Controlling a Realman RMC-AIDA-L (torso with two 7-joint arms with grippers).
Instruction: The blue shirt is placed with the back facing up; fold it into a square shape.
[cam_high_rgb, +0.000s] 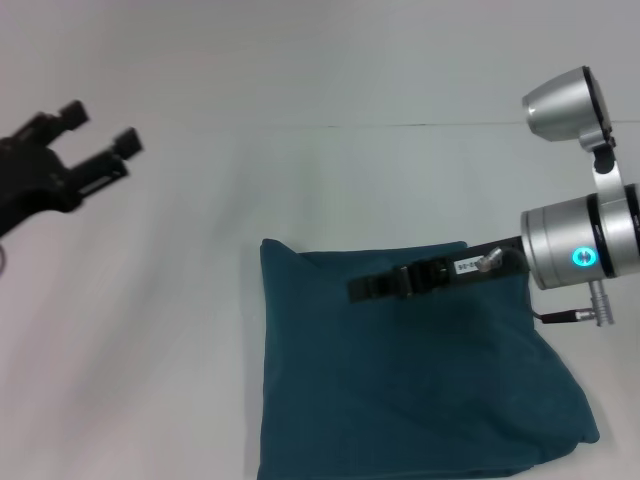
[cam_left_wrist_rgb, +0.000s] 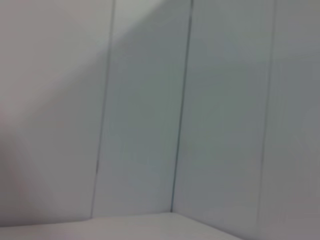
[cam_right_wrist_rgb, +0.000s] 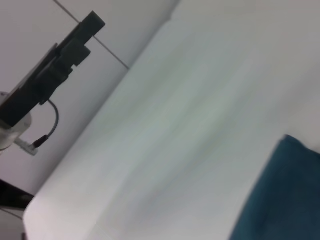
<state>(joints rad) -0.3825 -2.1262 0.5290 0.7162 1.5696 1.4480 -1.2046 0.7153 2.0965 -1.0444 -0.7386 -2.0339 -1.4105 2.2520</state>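
Observation:
The blue shirt (cam_high_rgb: 400, 390) lies folded into a rough rectangle on the white table, plain side up, its lower edge running out of the head view. A corner of the shirt (cam_right_wrist_rgb: 282, 195) shows in the right wrist view. My right gripper (cam_high_rgb: 360, 289) reaches in from the right and lies low over the shirt's far edge, pointing left and seen edge-on. My left gripper (cam_high_rgb: 100, 128) is raised at the far left, well away from the shirt, open with nothing between its fingers. The right wrist view also catches that left gripper (cam_right_wrist_rgb: 75, 40) farther off.
The white table (cam_high_rgb: 150, 350) stretches bare to the left of and beyond the shirt. A wall with panel seams (cam_left_wrist_rgb: 182, 110) stands behind it. My right arm's silver joints (cam_high_rgb: 580, 240) hang over the shirt's right side.

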